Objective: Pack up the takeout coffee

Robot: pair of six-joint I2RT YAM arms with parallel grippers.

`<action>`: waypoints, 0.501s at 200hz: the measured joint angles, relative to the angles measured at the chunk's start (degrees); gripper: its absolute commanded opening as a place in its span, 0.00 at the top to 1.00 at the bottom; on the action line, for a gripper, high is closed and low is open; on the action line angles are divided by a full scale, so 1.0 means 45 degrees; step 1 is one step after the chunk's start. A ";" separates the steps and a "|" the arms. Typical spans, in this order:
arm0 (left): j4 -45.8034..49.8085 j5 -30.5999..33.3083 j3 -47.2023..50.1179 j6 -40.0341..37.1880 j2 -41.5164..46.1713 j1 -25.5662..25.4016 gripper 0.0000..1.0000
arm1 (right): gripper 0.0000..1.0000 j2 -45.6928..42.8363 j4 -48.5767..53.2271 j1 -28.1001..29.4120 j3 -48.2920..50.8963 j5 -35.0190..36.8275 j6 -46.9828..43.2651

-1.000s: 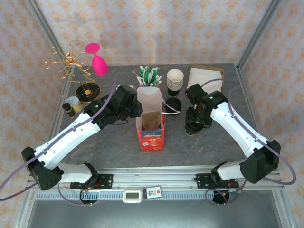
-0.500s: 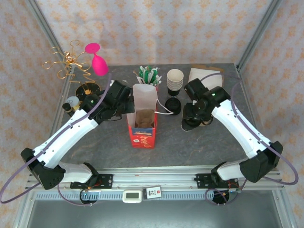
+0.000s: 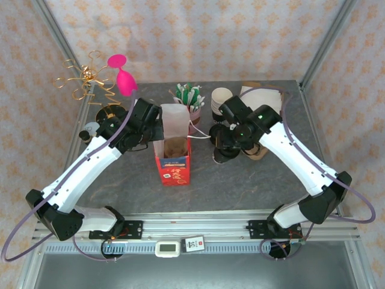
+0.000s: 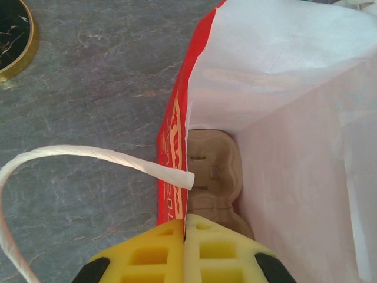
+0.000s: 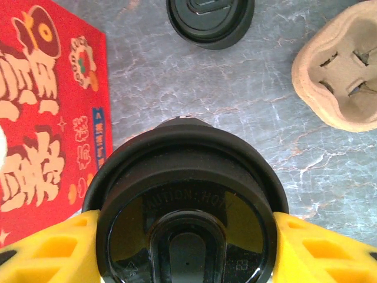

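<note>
red paper printed with big cream and gold characters makes the outside of the paper bag (image 3: 175, 170), which stands open-mouthed on the grey table (image 3: 120, 186) between the two arms. its inside is plain white, and at the bottom lies a brown pulp cup carrier (image 4: 213, 177). the left gripper (image 4: 184, 244) is clenched on the top edge of the bag's wall, its yellow fingers pressed together with the paper between them, and a white twisted paper handle (image 4: 88, 156) loops out over the table beside it. the takeout coffee (image 5: 185, 203), a dark cup under a black plastic lid, is outside the bag, just to its right. it is grasped by the right gripper (image 5: 185, 250), with a yellow finger (image 5: 65, 247) on each side of the cup; whether its base touches the table i cannot tell. raised letters on the lid read "caution: hot". the characters on the bag look chinese and i cannot read them, nor the small print beside them. beyond the cup a squat black round piece (image 5: 210, 20) rests on the table, and a second pulp carrier (image 5: 340, 76) lies to the right. at the back stand a stack of cream-lined cups (image 3: 221, 99) without lids and a holder of green and white sticks (image 3: 188, 96).
</note>
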State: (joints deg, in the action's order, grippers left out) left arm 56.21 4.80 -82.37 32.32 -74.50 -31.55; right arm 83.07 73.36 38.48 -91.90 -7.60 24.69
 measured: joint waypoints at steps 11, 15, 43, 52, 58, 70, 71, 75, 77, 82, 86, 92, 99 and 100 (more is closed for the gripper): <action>0.0000 -0.0005 0.0005 -0.0117 0.0000 0.0170 1.00 | 0.44 0.0005 0.0019 0.0000 -0.0223 -0.0044 0.0039; 0.0000 -0.0005 0.0005 -0.0175 0.0000 0.0228 1.00 | 0.44 0.0005 0.0024 0.0000 -0.0311 -0.0068 0.0044; 0.0049 0.0034 -0.0019 -0.0495 -0.0005 0.0656 1.00 | 0.44 0.0015 0.0049 0.0000 -0.0772 -0.0282 0.0087; 0.0053 0.0039 -0.0053 -0.0568 -0.0005 0.0806 1.00 | 0.44 0.0024 0.0058 0.0000 -0.0884 -0.0340 0.0092; 0.0058 0.0044 -0.0107 -0.0641 -0.0024 0.0894 1.00 | 0.44 0.0039 0.0073 0.0005 -0.0971 -0.0393 0.0126; 0.0063 0.0039 -0.0287 -0.0801 -0.0126 0.1049 1.00 | 0.45 0.0126 0.0092 0.0029 -0.1190 -0.0505 0.0146; 0.0063 0.0039 -0.0306 -0.0811 -0.0136 0.1049 1.00 | 0.45 0.0136 0.0092 0.0029 -0.1205 -0.0515 0.0151; 0.0058 0.0044 -0.0384 -0.0869 -0.0185 0.1088 1.00 | 0.45 0.0180 0.0092 0.0044 -0.1287 -0.0563 0.0170; 0.0058 0.0034 -0.0413 -0.0874 -0.0199 0.1107 1.00 | 0.45 0.0189 0.0092 0.0053 -0.1311 -0.0563 0.0175; 0.0058 0.0039 -0.0495 -0.0923 -0.0267 0.1137 1.00 | 0.45 0.0243 0.0092 0.0078 -0.1409 -0.0617 0.0180; 0.0053 0.0039 -0.0563 -0.0957 -0.0316 0.1156 1.00 | 0.45 0.0282 0.0097 0.0087 -0.1491 -0.0651 0.0194; 0.0053 0.0029 -0.0656 -0.0986 -0.0384 0.1209 1.00 | 0.46 0.0345 0.0092 0.0126 -0.1622 -0.0685 0.0228; 0.0049 0.0010 -0.0753 -0.1083 -0.0466 0.1229 1.00 | 0.46 0.0423 0.0097 0.0175 -0.1797 -0.0738 0.0267; 0.0049 0.0010 -0.0763 -0.1088 -0.0476 0.1234 1.00 | 0.46 0.0427 0.0102 0.0175 -0.1817 -0.0748 0.0272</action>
State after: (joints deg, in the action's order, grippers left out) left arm 56.42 4.84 -85.80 27.42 -76.64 -26.00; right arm 84.99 73.82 39.27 -100.07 -10.96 25.91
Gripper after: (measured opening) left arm 0.051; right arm 0.586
